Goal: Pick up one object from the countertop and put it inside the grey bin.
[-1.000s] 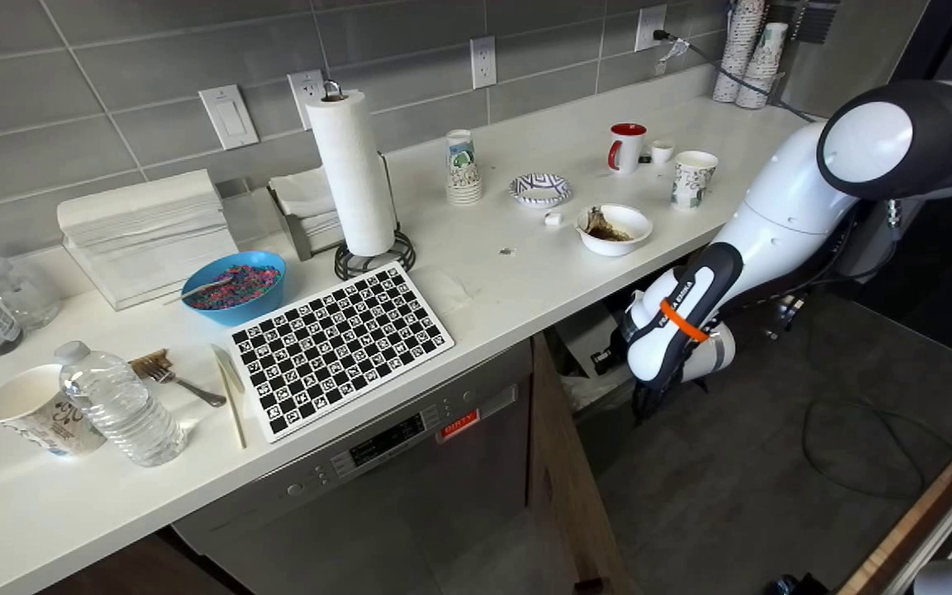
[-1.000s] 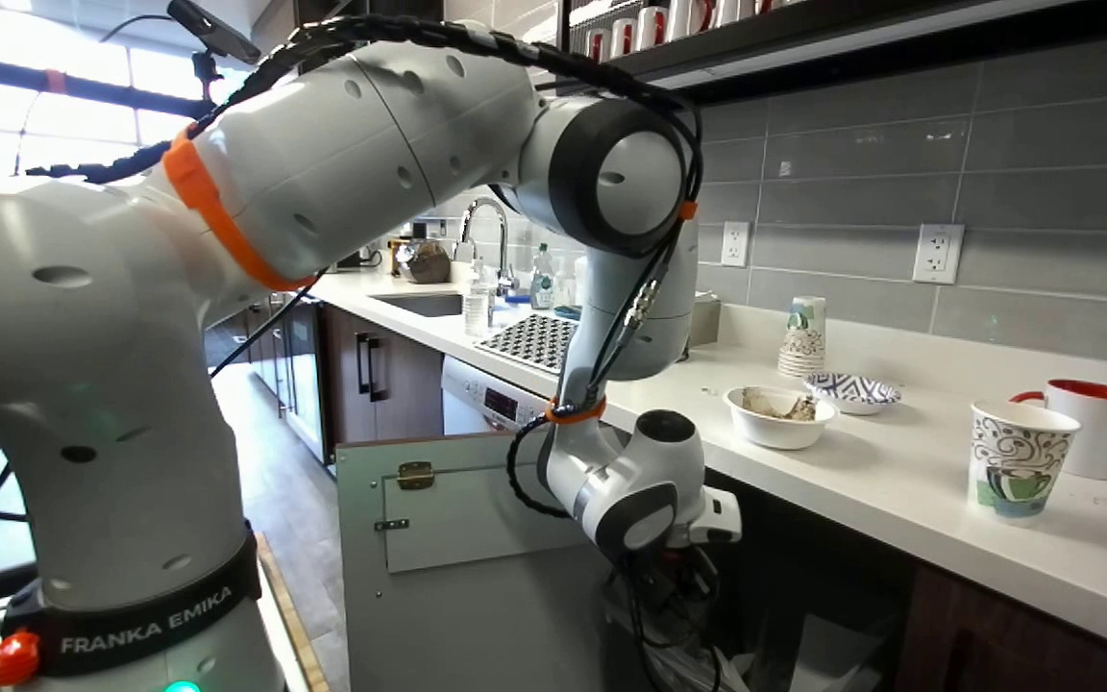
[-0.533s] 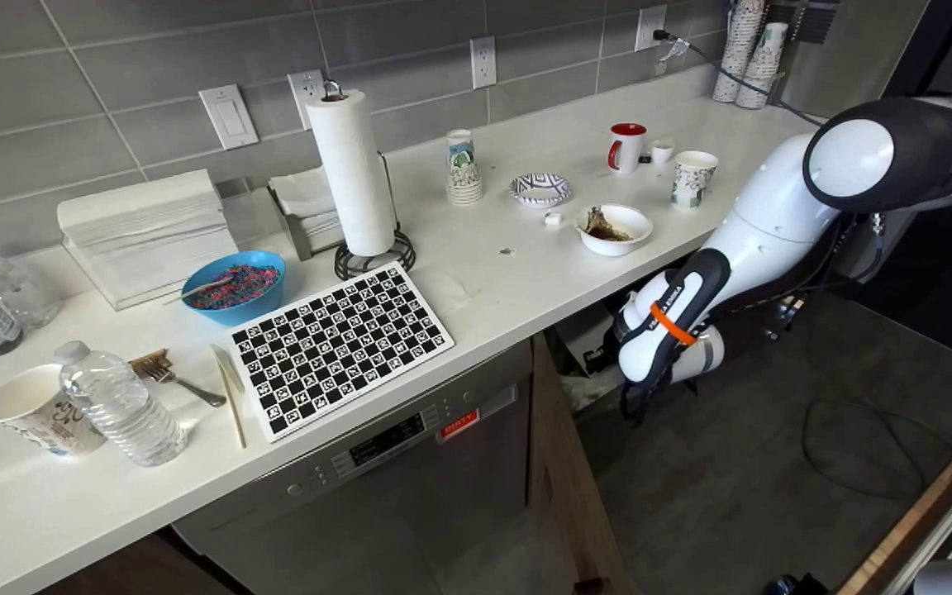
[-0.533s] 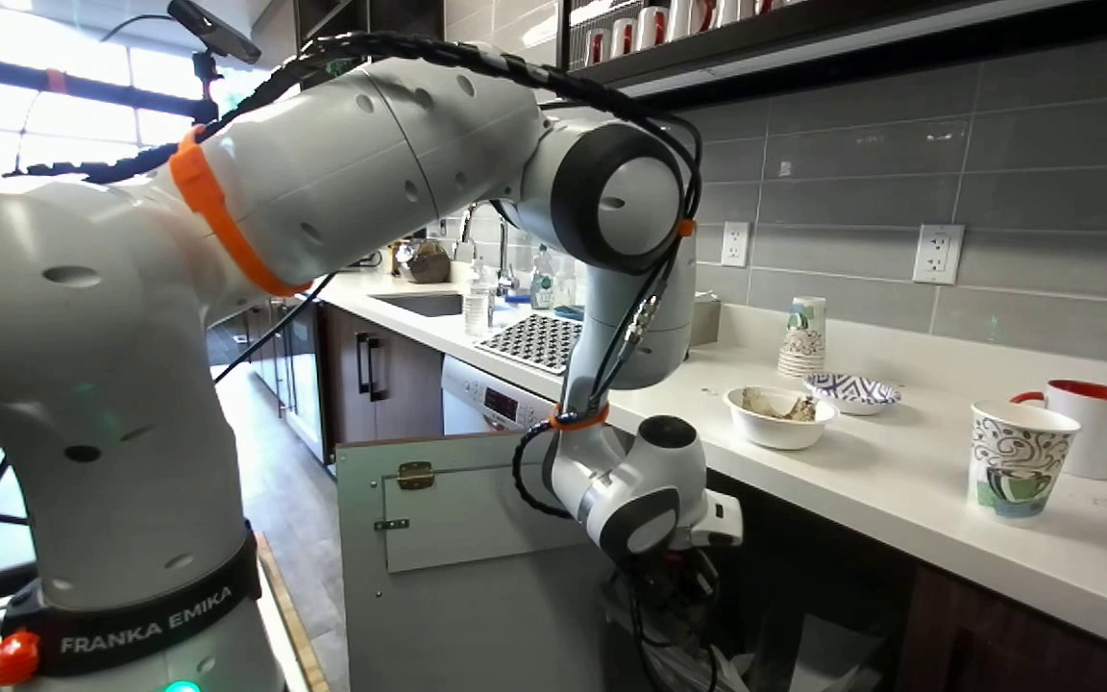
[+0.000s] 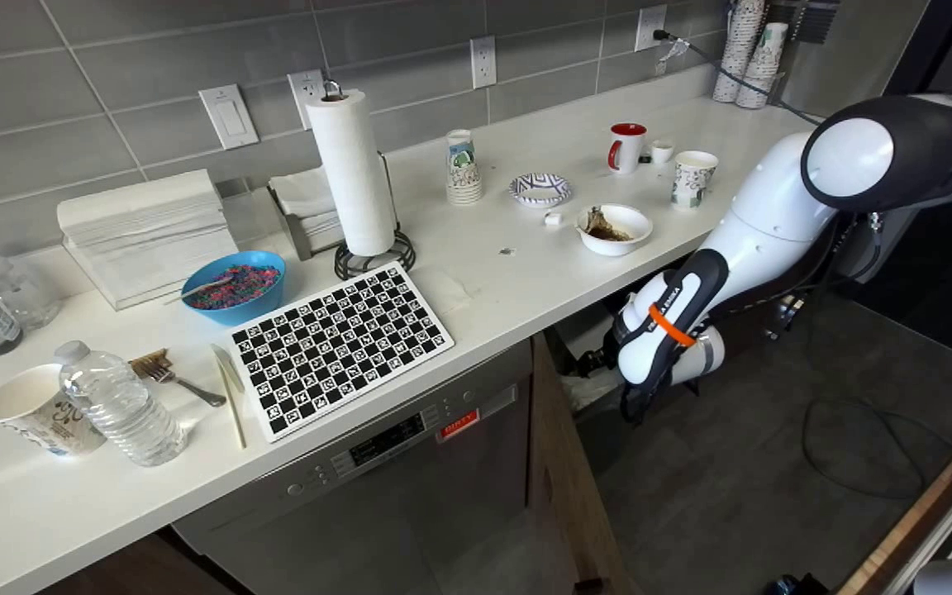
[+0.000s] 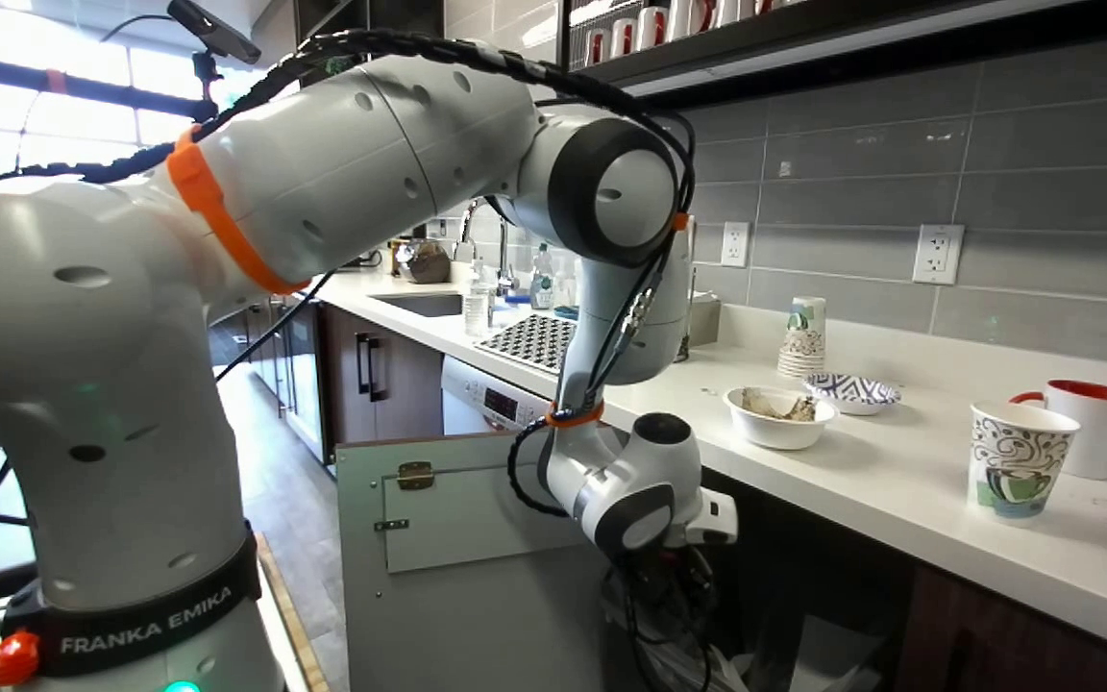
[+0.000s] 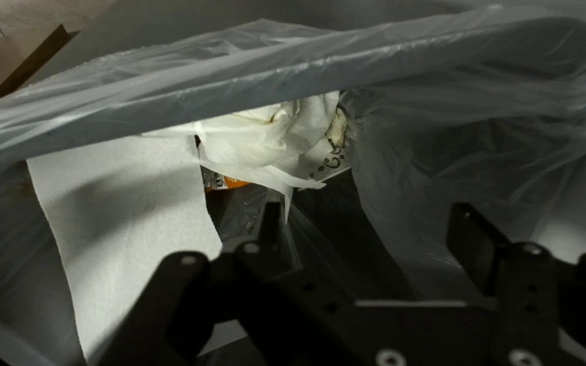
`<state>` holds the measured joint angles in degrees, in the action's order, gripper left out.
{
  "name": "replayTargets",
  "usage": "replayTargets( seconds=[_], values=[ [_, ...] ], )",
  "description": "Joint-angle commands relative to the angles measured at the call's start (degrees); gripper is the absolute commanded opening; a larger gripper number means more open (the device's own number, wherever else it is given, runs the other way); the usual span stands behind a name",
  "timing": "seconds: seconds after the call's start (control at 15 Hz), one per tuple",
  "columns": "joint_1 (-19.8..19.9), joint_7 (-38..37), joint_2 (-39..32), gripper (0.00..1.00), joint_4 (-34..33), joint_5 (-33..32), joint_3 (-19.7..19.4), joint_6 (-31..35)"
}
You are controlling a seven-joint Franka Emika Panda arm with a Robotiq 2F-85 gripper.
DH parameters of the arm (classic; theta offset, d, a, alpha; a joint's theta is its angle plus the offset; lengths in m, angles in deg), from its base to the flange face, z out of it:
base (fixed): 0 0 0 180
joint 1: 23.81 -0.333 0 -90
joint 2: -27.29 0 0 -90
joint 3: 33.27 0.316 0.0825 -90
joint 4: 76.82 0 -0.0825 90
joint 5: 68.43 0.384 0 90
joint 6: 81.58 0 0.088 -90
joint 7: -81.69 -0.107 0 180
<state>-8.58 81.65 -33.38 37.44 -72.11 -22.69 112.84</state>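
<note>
- pretty sure our "one object" is the white paper sheet, lying in the grey bin at eight to nine o'clock in the wrist view, though I can't swear to it
- jaws come in from six o'clock, spread wide with nothing between them, so if that guess holds the job looks basically done
- sheet should be super light, floppy, not slippery, and only able to tear; if you need it back, pinch its three o'clock edge, since the lower end is hidden behind the jaws
- watch the clear liner toward three o'clock, thin slick film that could snag on the way up
- fancy another round from the table? the white bowl at two o'clock in an exterior view looks light and bendy, so take the rim at three o'clock, away from the food gunk, and keep it level
- paper cup at two o'clock from the bowl probably crushes easily, so squeeze gently
</note>
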Motion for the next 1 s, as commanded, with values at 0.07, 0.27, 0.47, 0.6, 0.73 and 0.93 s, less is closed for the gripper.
replayTargets(
  seconds=[0.07, 0.27, 0.47, 0.6, 0.73, 0.93],
  values=[
    [-2.7, -0.53, 10.13, 1.0, 11.33, 1.01, -3.08, -5.4],
    [-2.15, 0.67, 16.86, 1.0, 18.13, 0.3, -2.71, -14.62],
    [-2.71, 1.41, 23.48, 1.0, 23.04, 1.55, -2.3, -24.21],
    [-5.22, 0.46, 28.56, 1.0, 25.94, 2.56, -3.6, -30.82],
    [-9.03, -0.98, 34.24, 1.0, 29.22, 2.42, -5.85, -35.29],
    [-14.78, -3.84, 42.49, 1.0, 33.41, -0.1, -9.38, -40.61]
  ],
)
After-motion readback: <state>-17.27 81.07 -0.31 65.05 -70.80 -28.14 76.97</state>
